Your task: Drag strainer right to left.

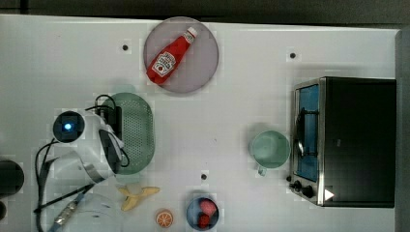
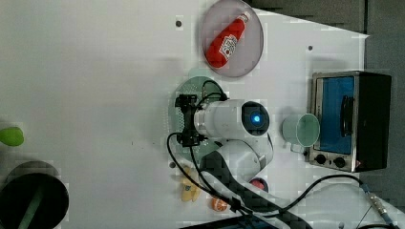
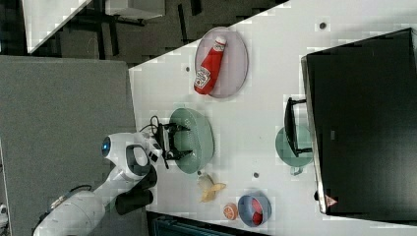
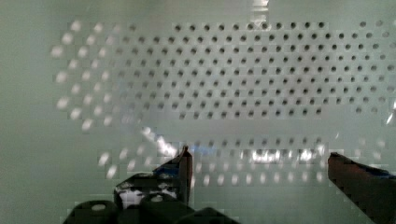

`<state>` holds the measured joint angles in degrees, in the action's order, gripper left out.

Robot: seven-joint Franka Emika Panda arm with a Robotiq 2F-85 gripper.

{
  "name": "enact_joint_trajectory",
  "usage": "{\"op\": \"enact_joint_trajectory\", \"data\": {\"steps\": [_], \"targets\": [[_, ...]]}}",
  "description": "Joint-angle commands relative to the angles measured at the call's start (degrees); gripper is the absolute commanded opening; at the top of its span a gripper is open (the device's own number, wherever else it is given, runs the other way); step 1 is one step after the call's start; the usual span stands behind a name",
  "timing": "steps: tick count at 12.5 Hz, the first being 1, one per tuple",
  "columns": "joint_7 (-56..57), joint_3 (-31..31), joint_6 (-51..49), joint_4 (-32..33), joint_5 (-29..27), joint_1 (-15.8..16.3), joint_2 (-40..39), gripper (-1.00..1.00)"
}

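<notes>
Gripper (image 4: pixel 257 163) fingers spread wide inside the strainer (image 4: pixel 243 79), over its perforated bottom.

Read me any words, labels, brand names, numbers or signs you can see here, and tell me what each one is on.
Ketchup bottle on the grey plate: a white label with dark print, too blurred to read.
Toaster oven: a small red and white triangular sign at a corner, symbol unreadable.
Toaster oven in the top view: a white triangular mark near the knobs, no legible text.
Strainer: no text.
</notes>
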<state>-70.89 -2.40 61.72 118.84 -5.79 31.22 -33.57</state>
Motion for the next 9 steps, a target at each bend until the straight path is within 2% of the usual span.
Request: {"op": "enact_joint_trajectory", "data": {"steps": [1,6,9], "targets": [[-5.3,-1.2,-2.1,-4.3,-0.9,2.3,-2.0,1.0],[-8.5,-1.2,-3.2,-8.5,-1.1,4.5,-4.2,1.0],[-8.6,-1.2,-3.3,-10.0,-3.1,5.7,-5.2,1.0]]}}
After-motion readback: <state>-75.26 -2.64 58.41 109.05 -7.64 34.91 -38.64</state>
